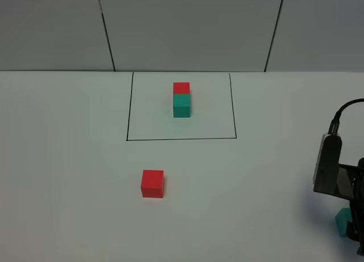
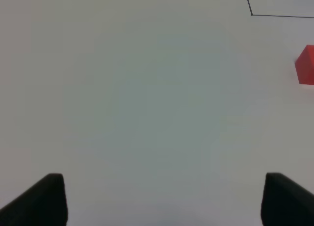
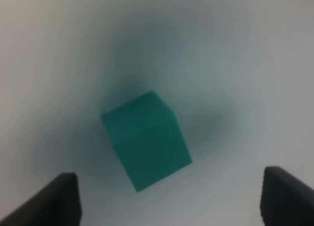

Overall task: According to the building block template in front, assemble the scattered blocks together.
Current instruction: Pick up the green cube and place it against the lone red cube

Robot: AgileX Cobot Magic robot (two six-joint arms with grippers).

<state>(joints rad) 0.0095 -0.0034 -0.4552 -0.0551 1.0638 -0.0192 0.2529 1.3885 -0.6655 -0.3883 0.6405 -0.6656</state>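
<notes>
Step in hand: picking up the teal cube point(image 3: 146, 145), not yet gripped. It lies at 4 o'clock from the template point(image 1: 181, 99), and the red cube point(image 1: 152, 183) at 7 o'clock. The right gripper point(image 3: 171, 201) is spread wide above it, with the cube skewed to the jaws. The left gripper point(image 2: 162, 199) is spread and empty. Next, I'd say: square the wrist, descend, pinch, then seat teal at red's 6 o'clock face.
</notes>
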